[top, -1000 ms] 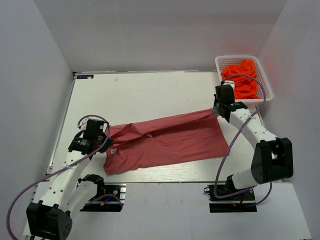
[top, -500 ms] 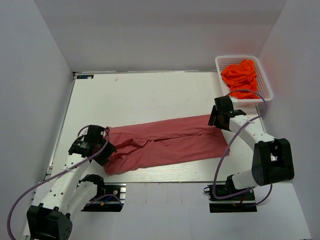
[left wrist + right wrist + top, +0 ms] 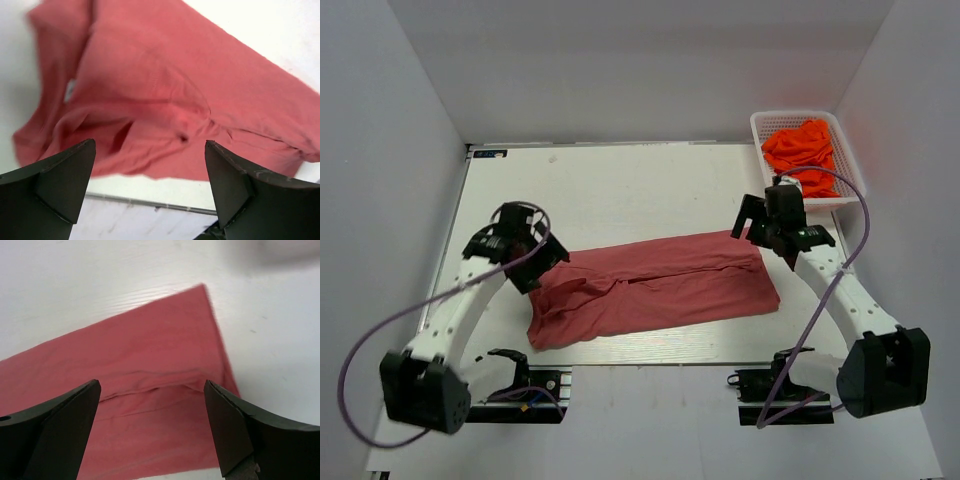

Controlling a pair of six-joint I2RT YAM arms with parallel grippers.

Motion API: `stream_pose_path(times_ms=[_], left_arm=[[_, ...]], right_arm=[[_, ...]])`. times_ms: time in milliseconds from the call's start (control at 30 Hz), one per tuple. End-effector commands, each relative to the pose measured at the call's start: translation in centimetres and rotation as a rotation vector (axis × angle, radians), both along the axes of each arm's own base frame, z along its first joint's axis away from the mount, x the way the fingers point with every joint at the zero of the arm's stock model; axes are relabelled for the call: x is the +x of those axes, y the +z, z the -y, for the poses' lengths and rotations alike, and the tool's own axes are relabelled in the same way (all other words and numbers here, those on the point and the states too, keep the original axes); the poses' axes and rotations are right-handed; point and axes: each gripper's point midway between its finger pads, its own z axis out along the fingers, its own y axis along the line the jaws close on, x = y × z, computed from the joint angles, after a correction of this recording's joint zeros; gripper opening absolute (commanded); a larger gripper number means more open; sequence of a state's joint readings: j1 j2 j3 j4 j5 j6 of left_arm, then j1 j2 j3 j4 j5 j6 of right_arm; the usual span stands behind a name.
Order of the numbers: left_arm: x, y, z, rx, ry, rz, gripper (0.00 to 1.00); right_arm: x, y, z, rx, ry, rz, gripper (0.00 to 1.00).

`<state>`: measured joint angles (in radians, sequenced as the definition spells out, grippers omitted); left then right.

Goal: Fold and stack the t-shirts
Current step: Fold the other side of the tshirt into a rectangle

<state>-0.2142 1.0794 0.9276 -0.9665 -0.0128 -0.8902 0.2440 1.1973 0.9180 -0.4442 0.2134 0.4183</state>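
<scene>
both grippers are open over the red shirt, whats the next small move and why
Probably lower the right gripper onto the right end of the rose-red t-shirt and pinch it, ready to fold that end over leftward. The shirt lies on the table as a long strip, seemingly folded lengthwise, and the right and left gripper both hang open above it, holding nothing.

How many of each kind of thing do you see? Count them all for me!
Rose-red t-shirt: 1
Pile of orange t-shirts: 1 (the shirts inside can't be counted)
White basket: 1
Grippers: 2, left gripper and right gripper, both open
Total: 5
</scene>
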Motion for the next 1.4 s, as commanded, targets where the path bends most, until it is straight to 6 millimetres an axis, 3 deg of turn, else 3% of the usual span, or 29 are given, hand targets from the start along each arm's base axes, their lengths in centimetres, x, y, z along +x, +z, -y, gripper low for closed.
stream_pose_path(times_ms=[0,33,167,200,333,433,533,567,667,800,900,1033,1067,1167,1267,1367], left_arm=[[3.6,-0.7,2.2,-0.024,-0.151,0.054,1.00],[4.5,-0.8,2.4,-0.018,-0.165,0.064,1.00],[6.1,-2.5,3.9,-0.029,-0.210,0.052,1.00],[6.2,-3.7,4.5,-0.034,-0.226,0.034,1.00],[4.9,-7.0,6.0,-0.033,-0.281,-0.055,1.00],[2.6,-8.8,6.5,-0.035,-0.310,-0.127,1.00],[-0.1,-9.0,7.2,-0.076,-0.345,-0.154,1.00],[-0.6,-8.2,7.7,-0.115,-0.363,-0.129,1.00],[-4.1,-8.6,9.1,-0.190,-0.421,-0.178,1.00],[-8.6,-9.8,8.9,-0.188,-0.454,-0.256,1.00],[-10.1,-9.9,7.8,-0.120,-0.455,-0.316,1.00],[-7.4,-6.9,7.0,0.010,-0.417,-0.251,1.00],[-6.1,-4.7,7.6,-0.005,-0.417,-0.180,1.00],[-4.2,-1.5,7.9,0.006,-0.378,-0.081,1.00],[-4.2,-1.2,7.1,0.033,-0.328,-0.080,1.00],[-5.6,-3.5,6.6,0.041,-0.291,-0.176,1.00]], right_arm=[[0.8,0.2,-4.2,0.066,0.251,0.057,0.90],[0.5,0.0,-5.6,0.096,0.307,0.046,0.90],[0.8,-2.3,-7.0,0.126,0.331,-0.014,0.90],[1.0,-3.6,-6.8,0.127,0.313,-0.050,0.90],[1.3,-5.3,-6.8,0.137,0.274,-0.102,0.90],[1.2,-6.5,-6.9,0.144,0.271,-0.137,0.90],[0.6,-7.5,-6.7,0.143,0.260,-0.163,0.90],[0.6,-7.5,-6.7,0.139,0.257,-0.161,0.90],[0.1,-8.2,-6.2,0.123,0.244,-0.189,0.90],[-0.2,-8.2,-5.8,0.115,0.225,-0.182,0.90],[-0.3,-8.3,-5.4,0.103,0.211,-0.181,0.90],[-0.1,-8.0,-5.4,0.105,0.208,-0.173,0.90],[-0.1,-7.9,-5.4,0.104,0.211,-0.170,0.90],[0.3,-7.2,-5.6,0.107,0.215,-0.150,0.90],[1.2,-6.8,-5.2,0.078,0.204,-0.137,0.90],[2.2,-6.1,-5.2,0.067,0.201,-0.119,0.90]])
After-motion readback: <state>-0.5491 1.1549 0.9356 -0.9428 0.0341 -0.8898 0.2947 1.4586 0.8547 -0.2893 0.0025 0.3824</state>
